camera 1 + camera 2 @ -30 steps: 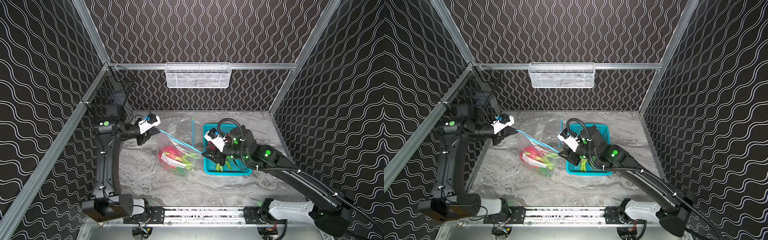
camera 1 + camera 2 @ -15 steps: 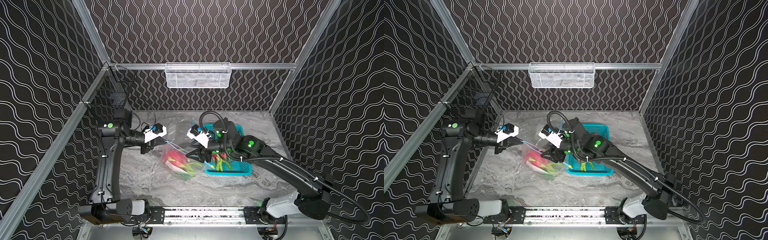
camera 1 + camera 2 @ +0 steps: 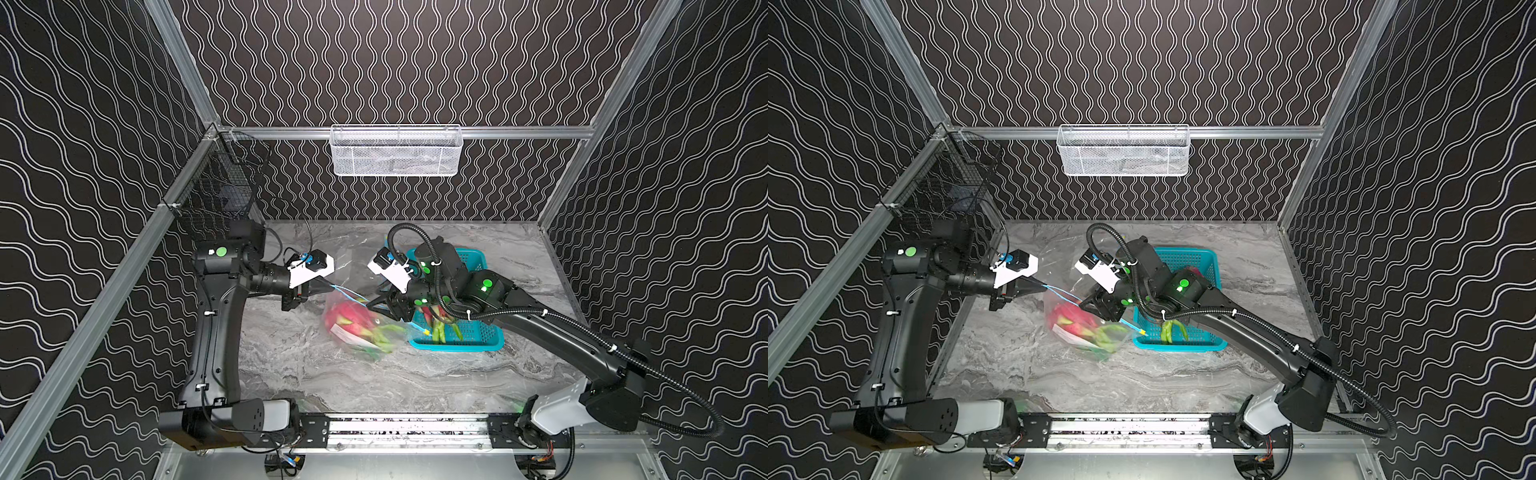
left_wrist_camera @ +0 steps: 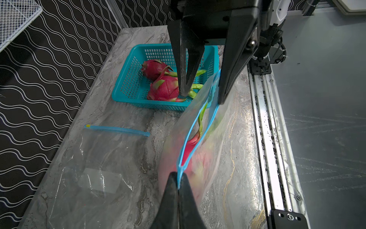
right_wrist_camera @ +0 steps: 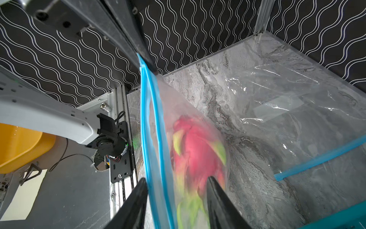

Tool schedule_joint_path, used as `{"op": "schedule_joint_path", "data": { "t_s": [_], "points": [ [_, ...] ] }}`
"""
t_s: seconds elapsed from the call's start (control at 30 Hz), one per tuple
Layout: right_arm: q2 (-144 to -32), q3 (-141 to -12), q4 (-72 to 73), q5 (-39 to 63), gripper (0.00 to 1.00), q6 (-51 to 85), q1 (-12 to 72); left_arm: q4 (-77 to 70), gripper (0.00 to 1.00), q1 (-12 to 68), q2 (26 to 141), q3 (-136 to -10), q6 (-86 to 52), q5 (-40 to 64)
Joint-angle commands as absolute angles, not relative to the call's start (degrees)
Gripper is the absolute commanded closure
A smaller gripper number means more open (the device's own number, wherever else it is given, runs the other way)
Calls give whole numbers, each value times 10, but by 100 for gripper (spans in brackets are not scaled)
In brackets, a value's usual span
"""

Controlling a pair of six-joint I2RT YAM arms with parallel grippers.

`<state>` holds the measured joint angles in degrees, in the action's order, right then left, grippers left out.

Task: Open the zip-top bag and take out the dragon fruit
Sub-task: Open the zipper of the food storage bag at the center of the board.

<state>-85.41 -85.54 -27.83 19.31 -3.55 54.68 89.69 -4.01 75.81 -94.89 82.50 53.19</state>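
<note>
I see left gripper (image 4: 178, 176) pinching the zip-top bag (image 4: 214, 150), dragon fruit (image 5: 198, 146) inside; right gripper (image 5: 177, 179) spread; teal basket (image 4: 126, 87) holds two dragon fruits (image 4: 163, 88).

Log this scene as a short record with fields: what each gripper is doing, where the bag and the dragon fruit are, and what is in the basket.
left gripper: shut on one end of the blue zip strip
right gripper: open, jaws either side of the bag's rim
zip-top bag: rim raised, zip parted along the middle
dragon fruit: inside the bag
basket: teal, holds two other dragon fruit
second bag: empty, flat on the table
</note>
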Motion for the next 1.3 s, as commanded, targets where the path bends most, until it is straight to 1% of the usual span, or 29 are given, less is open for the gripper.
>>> {"op": "schedule_joint_path", "data": {
  "t_s": [0.0, 0.2, 0.5, 0.73, 0.8, 0.87, 0.9, 0.93, 0.97, 1.03, 1.07, 1.13, 1.2, 1.27],
  "points": [
    [-857, -851, -251, 185, 52, -24, 546, 908, 100, -39, 757, -948, 833, 551],
    [-854, -842, -241, 180, 54, -10, 538, 908, 100, -38, 757, -947, 835, 551],
    [-848, -838, -236, 194, 53, -5, 509, 913, 100, -38, 757, -948, 838, 553],
    [-859, -833, -254, 194, 53, -13, 509, 910, 100, -38, 759, -952, 833, 552],
    [-862, -829, -263, 192, 57, -15, 510, 903, 100, -38, 759, -951, 825, 552],
    [-864, -828, -268, 188, 72, -15, 510, 890, 100, -38, 757, -949, 809, 551],
    [-864, -831, -270, 184, 83, -17, 511, 878, 96, -38, 755, -949, 789, 553],
    [-863, -835, -268, 176, 94, -18, 513, 861, 79, -38, 754, -950, 758, 558],
    [-863, -842, -265, 163, 100, -20, 517, 846, 70, -38, 753, -952, 730, 562],
    [-864, -867, -258, 128, 100, -21, 525, 805, 56, -34, 749, -958, 644, 571],
    [-866, -878, -254, 118, 100, -22, 527, 774, 52, -30, 747, -960, 590, 571],
    [-872, -902, -243, 106, 100, -25, 530, 705, 47, -17, 744, -970, 457, 559],
    [-883, -922, -240, 102, 100, -35, 538, 689, 37, 7, 748, -990, 399, 546],
    [-898, -940, -246, 98, 100, -48, 549, 691, 35, 34, 753, -1011, 375, 523]
  ]
}}
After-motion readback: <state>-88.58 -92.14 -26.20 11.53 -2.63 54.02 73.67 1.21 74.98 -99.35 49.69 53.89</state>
